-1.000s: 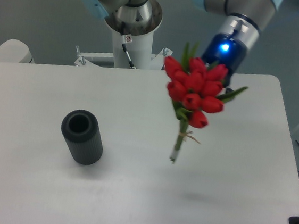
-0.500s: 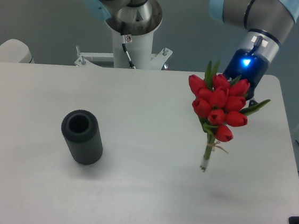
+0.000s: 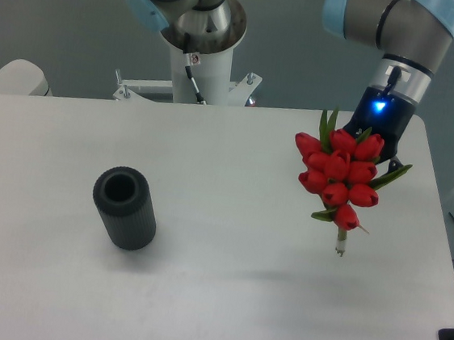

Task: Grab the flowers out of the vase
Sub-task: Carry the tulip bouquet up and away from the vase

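Near the table's point(image 3: 197, 297) right edge the flowers point(image 3: 338, 178) hide the gripper point(image 3: 367, 148), its grip unreadable; the vase point(image 3: 125, 208) stands well apart toward the left.

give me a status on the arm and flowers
Gripper hidden behind flowers, apparently holding them. Flowers aloft over table's right side. Vase empty, upright at left. Nothing in the way.

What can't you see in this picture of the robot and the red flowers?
From the camera view:
- The hand: the flowers cover its fingers, so open or shut cannot be told.
- Inside of the vase: its hollow is too dark to see the bottom.
- The arm's upper part: cut off by the top edge.
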